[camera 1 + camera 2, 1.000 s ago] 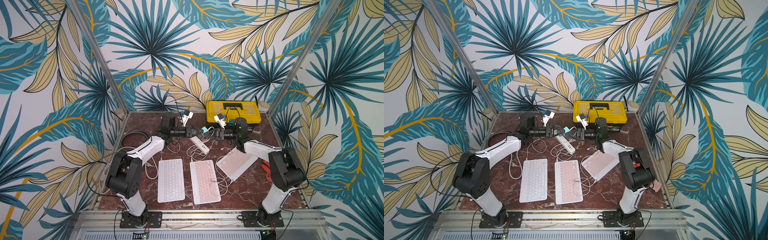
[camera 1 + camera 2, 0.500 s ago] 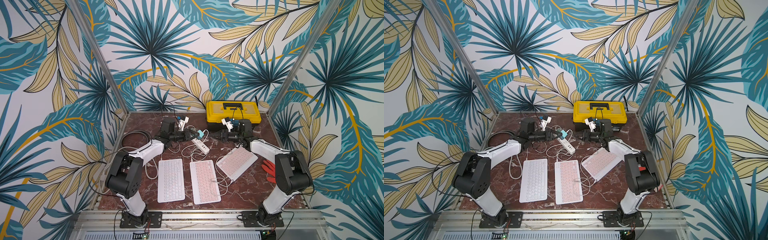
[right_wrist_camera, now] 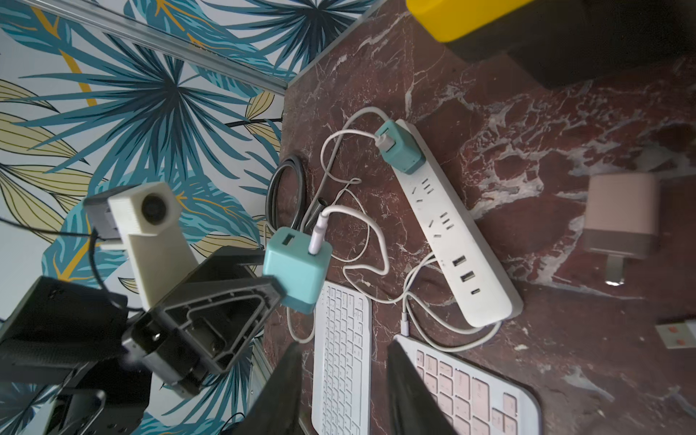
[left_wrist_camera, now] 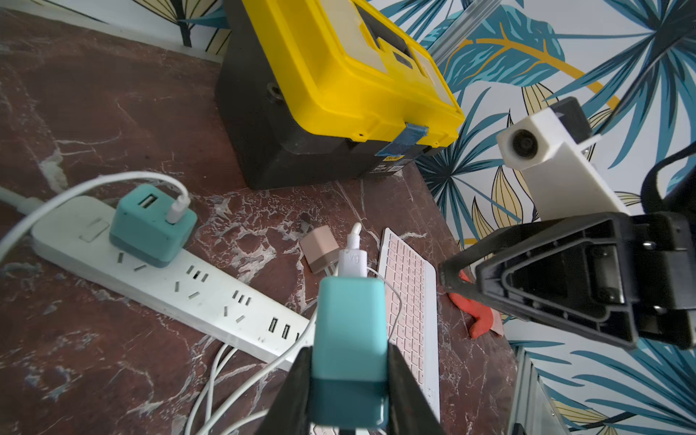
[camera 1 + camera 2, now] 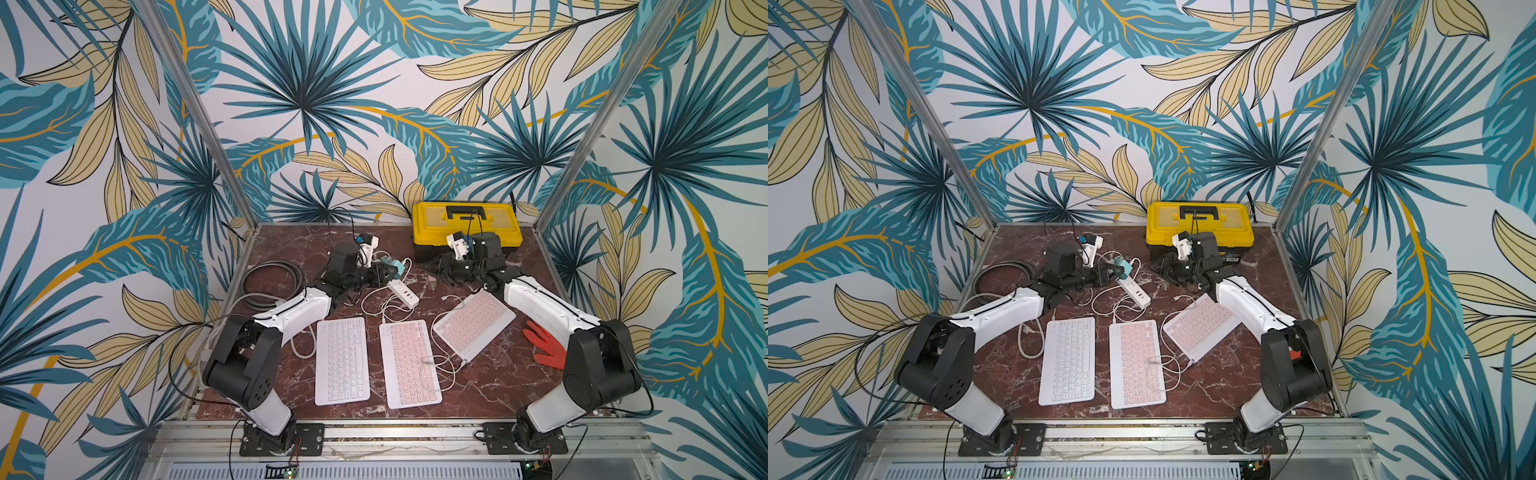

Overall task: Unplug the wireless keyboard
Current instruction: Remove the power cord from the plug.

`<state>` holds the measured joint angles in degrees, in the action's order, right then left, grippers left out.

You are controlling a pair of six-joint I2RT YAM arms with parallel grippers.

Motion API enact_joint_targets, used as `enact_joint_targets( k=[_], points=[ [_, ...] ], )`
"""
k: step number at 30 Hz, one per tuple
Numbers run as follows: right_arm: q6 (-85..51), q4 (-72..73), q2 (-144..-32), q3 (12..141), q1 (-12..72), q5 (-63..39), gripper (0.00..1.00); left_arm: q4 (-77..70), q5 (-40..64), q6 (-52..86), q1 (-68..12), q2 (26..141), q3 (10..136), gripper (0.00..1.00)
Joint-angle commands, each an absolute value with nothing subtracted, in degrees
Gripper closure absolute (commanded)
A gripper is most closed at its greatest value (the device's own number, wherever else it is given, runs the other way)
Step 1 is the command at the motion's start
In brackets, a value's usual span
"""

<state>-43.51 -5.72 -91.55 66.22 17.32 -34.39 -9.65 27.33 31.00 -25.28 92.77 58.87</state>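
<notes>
- In a top view the right arm (image 5: 540, 305) has sunk, baring the red glove (image 5: 542, 345); keyboards (image 5: 409, 363) lie lower centre.
- Left wrist: left claw (image 4: 348, 350) clamps a teal charger (image 4: 350, 324) off the power strip (image 4: 211, 293).
- Right wrist: right claw (image 3: 344, 344) gapes empty.
</notes>
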Motion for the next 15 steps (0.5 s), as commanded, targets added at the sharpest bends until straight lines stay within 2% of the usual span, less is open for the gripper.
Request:
enact_joint_targets(
  k=[1, 5, 15],
  points=[
    [-51.2, -2.1, -93.7, 66.3, 19.4, -29.5, 0.62, -10.9, 23.3, 27.2, -26.9, 90.6, 57.3, 1.00],
    [-53.6, 1.2, -94.4, 66.0, 20.5, -26.8, 0.61, -10.9, 22.7, 27.2, -27.4, 89.9, 56.2, 1.00],
    [-57.8, 4.3, -100.1, 68.8, 21.3, -28.7, 0.61, -10.9, 21.8, 26.2, -29.2, 89.9, 56.0, 1.00]
  ],
)
